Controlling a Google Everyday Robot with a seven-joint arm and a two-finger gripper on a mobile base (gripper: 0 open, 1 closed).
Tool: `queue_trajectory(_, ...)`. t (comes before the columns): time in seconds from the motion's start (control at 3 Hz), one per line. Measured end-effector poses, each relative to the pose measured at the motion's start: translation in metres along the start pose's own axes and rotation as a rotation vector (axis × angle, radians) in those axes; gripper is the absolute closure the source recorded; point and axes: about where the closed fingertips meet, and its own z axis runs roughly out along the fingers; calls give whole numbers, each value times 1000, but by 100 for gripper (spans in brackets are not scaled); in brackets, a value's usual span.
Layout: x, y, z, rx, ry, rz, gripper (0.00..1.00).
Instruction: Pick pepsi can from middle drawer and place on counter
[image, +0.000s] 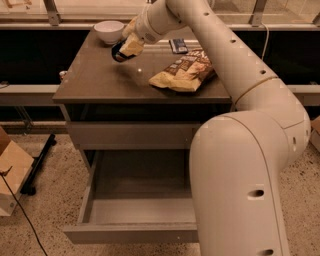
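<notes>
My gripper (129, 46) is over the back left part of the counter (100, 75), close to the white bowl. It is opening around the pepsi can (118, 51), a dark blue can that is tilted and sits just above or at the counter's surface. The gripper's pale fingers cover most of the can. The middle drawer (142, 205) is pulled open below, with its flat grey inside bare. My arm's big white body hides the drawer's right part.
A white bowl (109, 31) stands at the counter's back left. A crumpled chips bag (184, 70) lies right of centre, and a flat dark-blue packet (177, 46) lies behind it. A shut drawer front (130, 135) is above the open one. A cardboard box (12, 170) is on the floor at left.
</notes>
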Motion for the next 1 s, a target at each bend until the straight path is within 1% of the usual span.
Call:
queue_trajectory(0.33, 5, 3, 10, 16, 2, 38, 50)
queue_trajectory(0.67, 7, 8, 18, 9, 6, 58, 27)
queue_trajectory(1.0, 6, 10, 21, 3, 6, 59, 4)
